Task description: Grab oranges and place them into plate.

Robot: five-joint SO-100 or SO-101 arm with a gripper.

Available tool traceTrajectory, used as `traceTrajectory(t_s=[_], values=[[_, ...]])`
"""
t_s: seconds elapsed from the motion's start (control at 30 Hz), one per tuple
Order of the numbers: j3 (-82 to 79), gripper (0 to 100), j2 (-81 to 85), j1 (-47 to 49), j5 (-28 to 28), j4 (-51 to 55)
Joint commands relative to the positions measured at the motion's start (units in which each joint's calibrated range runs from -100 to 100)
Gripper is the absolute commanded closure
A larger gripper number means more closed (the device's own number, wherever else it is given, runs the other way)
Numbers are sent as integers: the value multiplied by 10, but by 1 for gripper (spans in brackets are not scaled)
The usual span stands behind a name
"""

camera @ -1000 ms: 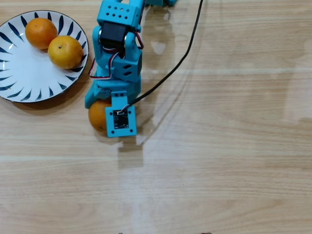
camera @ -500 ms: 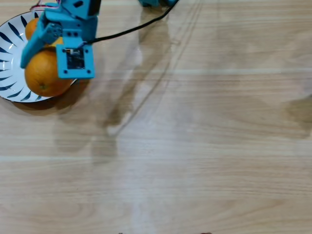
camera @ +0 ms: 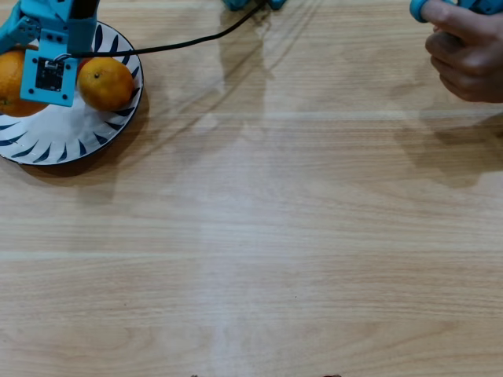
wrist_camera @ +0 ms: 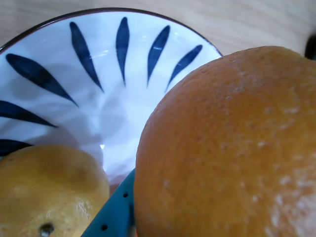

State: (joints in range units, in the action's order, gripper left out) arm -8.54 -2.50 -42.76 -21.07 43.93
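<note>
Wood: we see a pale wood-grain table (camera: 275, 236), smooth, with long streaks running left to right in the overhead view.
Plate: the plate (camera: 75, 145) sits at the far left edge of the overhead view; it is round, shallow, glossy white, with dark blue leaf strokes pointing inward from the rim.
Plate contents: we count three oranges in the overhead view, a yellower orange (camera: 105, 82) on the right of the dish, a deep orange (camera: 11, 82) at the left, partly under the arm, and one mostly hidden by the arm.
Skin: the first two are round with dimpled peel; in the wrist view the deep orange fills the right side and the yellower one lies lower left.
Pointing: the yellower orange's dark stem dot (wrist_camera: 46, 229) faces the wrist camera.
Gripper: the blue gripper (camera: 49, 75) hangs over the plate between the fruits; its jaws stand about half open.
Cable: a black cable (camera: 189, 41) runs from the arm across the table.
Hand: a person's hand (camera: 468, 59) is at the top right corner.
</note>
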Motion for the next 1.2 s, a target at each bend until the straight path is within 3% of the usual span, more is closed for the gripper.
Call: traceTrajectory(t_s=[0.0,0.2,0.53,0.87,0.97,1.13,1.17], values=[[9,73,-9,-3,0,-25],[4,61,-20,-1,-6,-25],[4,53,-4,1,-16,-18],[3,54,36,41,-39,-1],[-4,63,80,88,-34,3],[-82,97,186,191,3,-12],[-106,99,212,214,15,-27]])
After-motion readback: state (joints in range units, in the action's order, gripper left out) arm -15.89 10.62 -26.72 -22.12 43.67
